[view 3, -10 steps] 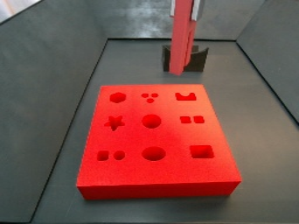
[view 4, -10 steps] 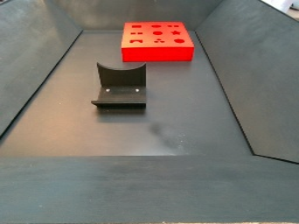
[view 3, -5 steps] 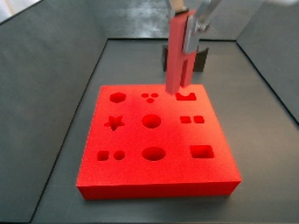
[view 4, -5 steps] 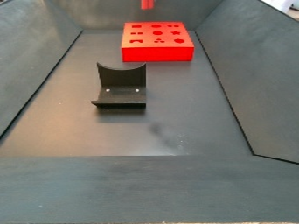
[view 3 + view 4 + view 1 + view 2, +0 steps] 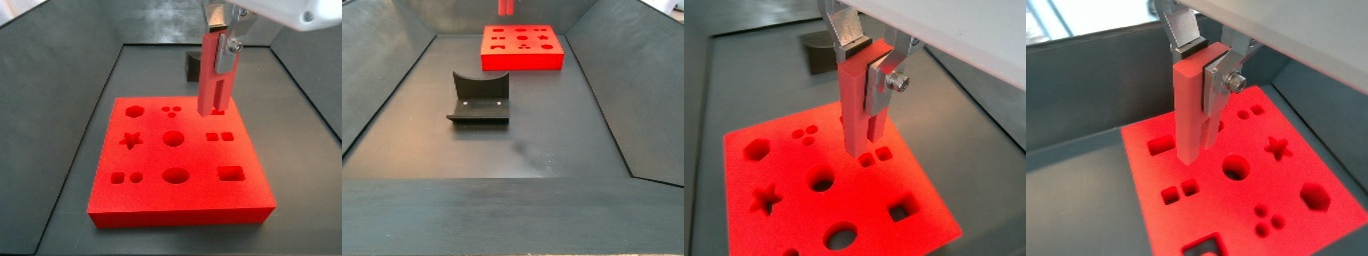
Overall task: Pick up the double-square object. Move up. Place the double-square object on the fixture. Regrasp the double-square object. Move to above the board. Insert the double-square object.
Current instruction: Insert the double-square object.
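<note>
My gripper is shut on the upper end of the double-square object, a long red-pink block hanging upright. It also shows in a wrist view and in a side view. The block hangs above the board, clear of its surface, with its lower end near the pair of small square cutouts. The board lies flat with nine cutouts. In a side view only the block's lower tip shows above the board. The fixture stands bare on the floor.
The fixture also shows behind the block in a side view and beyond the board in a wrist view. Dark sloping bin walls enclose the floor on all sides.
My gripper has lowered the block over the board. The block's lower end now hangs over the board's far right cutouts.
</note>
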Robot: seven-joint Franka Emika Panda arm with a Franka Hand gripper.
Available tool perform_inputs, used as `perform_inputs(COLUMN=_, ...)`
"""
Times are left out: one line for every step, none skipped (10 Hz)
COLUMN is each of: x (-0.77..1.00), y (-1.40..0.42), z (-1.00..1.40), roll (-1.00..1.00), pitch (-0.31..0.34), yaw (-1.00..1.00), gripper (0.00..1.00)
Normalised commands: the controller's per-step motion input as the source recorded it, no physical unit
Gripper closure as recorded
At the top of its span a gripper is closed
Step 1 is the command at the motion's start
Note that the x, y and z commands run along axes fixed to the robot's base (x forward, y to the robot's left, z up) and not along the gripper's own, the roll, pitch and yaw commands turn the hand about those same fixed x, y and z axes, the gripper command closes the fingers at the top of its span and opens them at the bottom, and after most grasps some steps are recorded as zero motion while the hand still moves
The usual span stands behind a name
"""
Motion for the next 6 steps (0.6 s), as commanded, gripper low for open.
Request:
perform_inputs(x=0.28, y=0.0, z=-0.33, roll=-0.02, pitch=0.0, yaw=-0.86, gripper=1.0)
perform_inputs(x=0.26, y=0.0, z=-0.35, roll=-0.02, pitch=0.0, yaw=-0.87, gripper=1.0)
perform_inputs(x=0.27, y=0.02, z=-0.31, roll=-0.03, pitch=0.0, yaw=-0.87, gripper=1.0)
perform_inputs(x=0.35, y=0.06, z=-0.25, roll=-0.05, pitch=0.0, yaw=-0.81, gripper=1.0)
perform_inputs(x=0.43, y=0.07, z=-0.11, roll=-0.11, pitch=0.0, yaw=-0.74, gripper=1.0)
perform_inputs(x=0.18, y=0.0, z=0.0, roll=0.0, pitch=0.04, yaw=-0.1, gripper=1.0)
